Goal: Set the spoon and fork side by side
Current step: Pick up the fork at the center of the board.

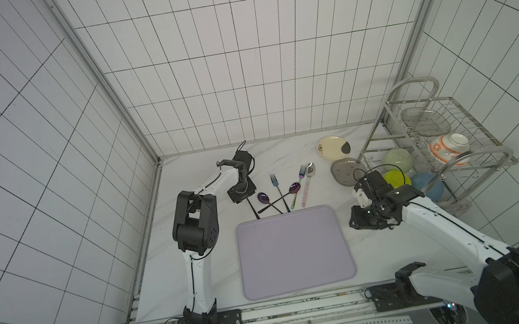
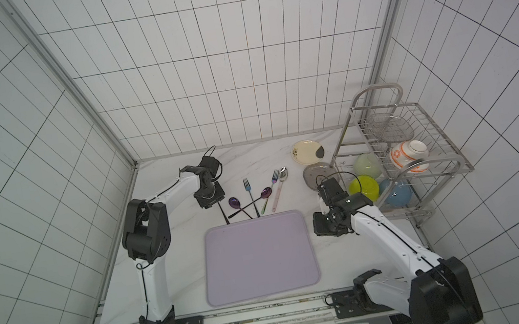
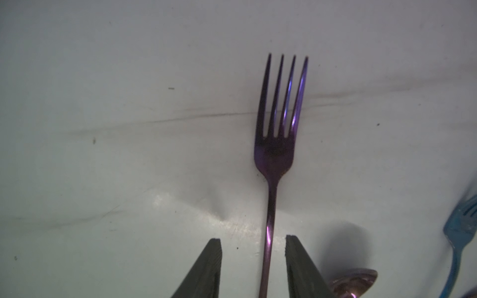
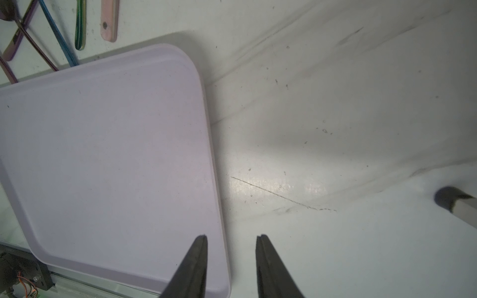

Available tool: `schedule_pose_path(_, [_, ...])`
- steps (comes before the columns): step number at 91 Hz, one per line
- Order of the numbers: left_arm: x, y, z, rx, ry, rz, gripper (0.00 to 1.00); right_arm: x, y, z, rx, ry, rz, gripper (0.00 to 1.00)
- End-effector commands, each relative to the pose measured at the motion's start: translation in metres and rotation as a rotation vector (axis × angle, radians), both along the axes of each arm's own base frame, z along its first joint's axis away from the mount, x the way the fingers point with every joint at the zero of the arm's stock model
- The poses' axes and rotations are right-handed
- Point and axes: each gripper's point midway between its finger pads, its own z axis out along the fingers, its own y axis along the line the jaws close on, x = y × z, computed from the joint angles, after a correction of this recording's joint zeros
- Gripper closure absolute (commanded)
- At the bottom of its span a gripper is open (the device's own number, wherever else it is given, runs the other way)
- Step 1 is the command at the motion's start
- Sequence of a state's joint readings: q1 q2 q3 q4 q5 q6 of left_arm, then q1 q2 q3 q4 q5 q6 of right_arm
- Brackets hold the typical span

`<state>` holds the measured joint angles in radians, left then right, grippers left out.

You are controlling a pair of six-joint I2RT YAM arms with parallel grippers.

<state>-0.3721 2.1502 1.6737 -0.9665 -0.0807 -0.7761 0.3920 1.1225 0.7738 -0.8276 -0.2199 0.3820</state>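
Left hand (image 3: 253, 241) points down with fingers (image 3: 291, 254) parted; right hand (image 4: 231, 238) likewise hangs with fingers apart.

Both arms have glossy white link shells (image 1: 198, 276) joined by bulky matte-black joint housings (image 1: 195, 221). Thin black cables (image 1: 448, 213) run along the shells. Tapered black rubbery fingers (image 3: 206, 271) end each arm.

A tray (image 1: 294, 253) lies near the table's (image 1: 201, 165) front edge, midway across. Behind it, forks and spoons lie in a row, two spoons (image 1: 263, 198) (image 1: 294, 188) with handles crossed. Two plates (image 1: 332, 147) sit toward the back right corner, beside a rack (image 1: 433, 141) at the right edge.
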Motion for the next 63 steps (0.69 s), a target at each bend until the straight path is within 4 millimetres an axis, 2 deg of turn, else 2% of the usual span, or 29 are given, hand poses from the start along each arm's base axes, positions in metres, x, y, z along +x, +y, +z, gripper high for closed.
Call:
schedule_pose_path(1, [0.000, -0.002, -0.012, 0.000, 0.039, 0.021, 0.60, 0.000, -0.005, -0.001, -0.019, 0.008, -0.015, 0.65])
schedule_pose_path(25, [0.001, -0.003, -0.028, 0.003, 0.062, 0.006, 0.68, -0.001, -0.005, -0.001, -0.020, 0.012, -0.016, 0.65])
schedule_pose_path(39, [0.010, -0.003, -0.032, -0.009, 0.047, -0.011, 0.80, -0.002, -0.005, -0.002, -0.021, 0.021, -0.011, 0.66])
schedule_pose_path(55, [0.028, -0.001, -0.025, -0.027, -0.007, -0.061, 0.99, -0.003, -0.002, -0.002, -0.010, 0.031, -0.003, 0.66])
schedule_pose_path(63, [0.038, 0.004, -0.015, -0.012, -0.043, -0.096, 1.00, -0.003, -0.002, -0.002, -0.010, 0.033, -0.002, 0.66])
